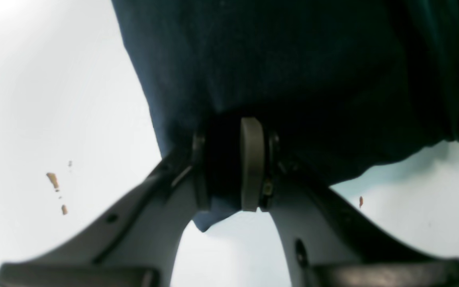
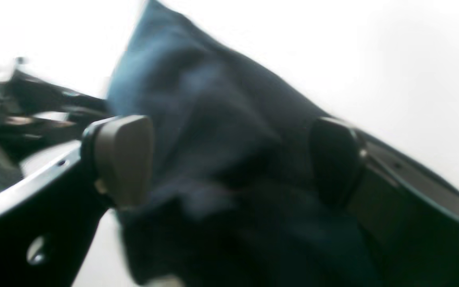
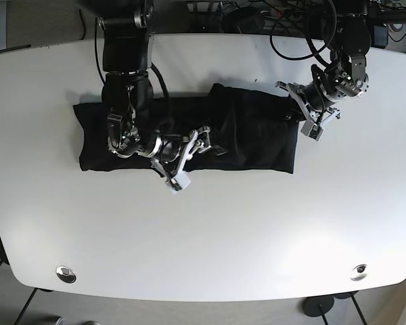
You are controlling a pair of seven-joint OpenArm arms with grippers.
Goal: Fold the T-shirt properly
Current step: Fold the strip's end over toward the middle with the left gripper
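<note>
we see the t-shirt (image 3: 250, 132) as soft, matt navy cloth with a fine weave. the desk (image 3: 210, 237) looks smooth, white and faintly glossy. the left gripper (image 1: 235, 167) has matt grey plastic pads on dark, smooth arms.

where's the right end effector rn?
Base view, left of centre: the right end effector sits open over the T-shirt, at its near edge on the white table.

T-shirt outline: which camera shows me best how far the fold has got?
The base view: it shows the whole dark T-shirt as a long band across the white table. The left wrist view shows only cloth pinched in the left claw; the right wrist view, blurred, shows cloth between the open right claw.
</note>
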